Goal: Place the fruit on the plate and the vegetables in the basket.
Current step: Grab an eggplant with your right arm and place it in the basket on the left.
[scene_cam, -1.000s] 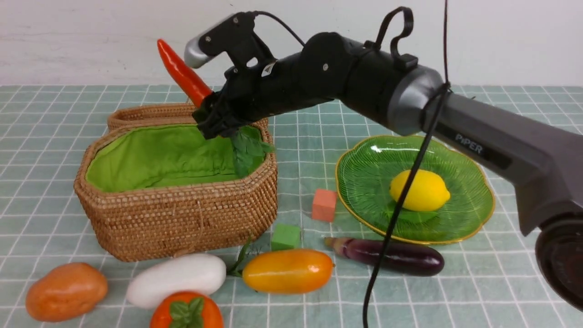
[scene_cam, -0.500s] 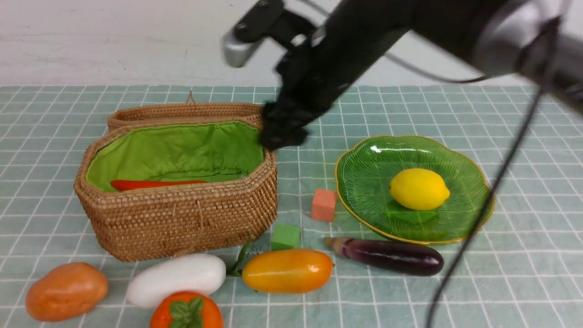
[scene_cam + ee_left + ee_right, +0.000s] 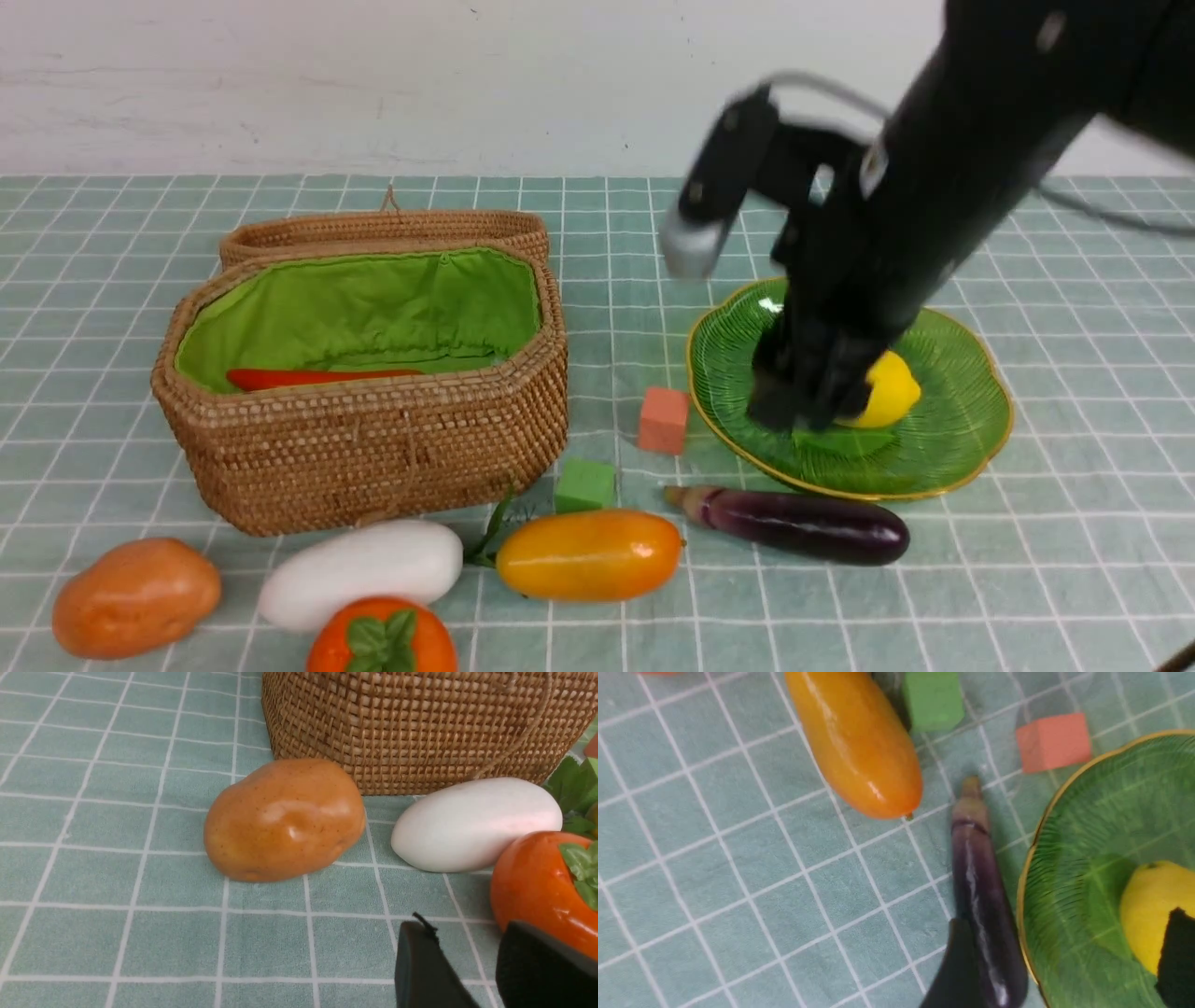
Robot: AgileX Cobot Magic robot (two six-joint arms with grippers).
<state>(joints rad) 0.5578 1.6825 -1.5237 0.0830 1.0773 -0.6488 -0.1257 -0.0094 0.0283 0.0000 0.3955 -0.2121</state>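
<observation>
Eggplant (image 3: 794,525) lies flat toward the bench's near edge, right of centre, just beside the near rim of the plate (image 3: 971,439). Whether they touch cannot be told.

Right pincer (image 3: 1064,917) hangs over it, fingers wide apart, empty. One finger sits over the eggplant's thick end, the other over the lemon (image 3: 892,392) on the plate.

Judged step: pick the eggplant for the basket (image 3: 373,448), where the pepper (image 3: 317,378) already lies.

To do it well:
- Shift away from the plate until the eggplant is centred.
- Keep the fingers across its width.
- Descend on the thick part.
- The glossy skin may slip, and the plate-side finger has little room by the rim.

Left pincer (image 3: 462,933) is low beside the persimmon (image 3: 537,891), fingers parted, empty.

No legible writing.
</observation>
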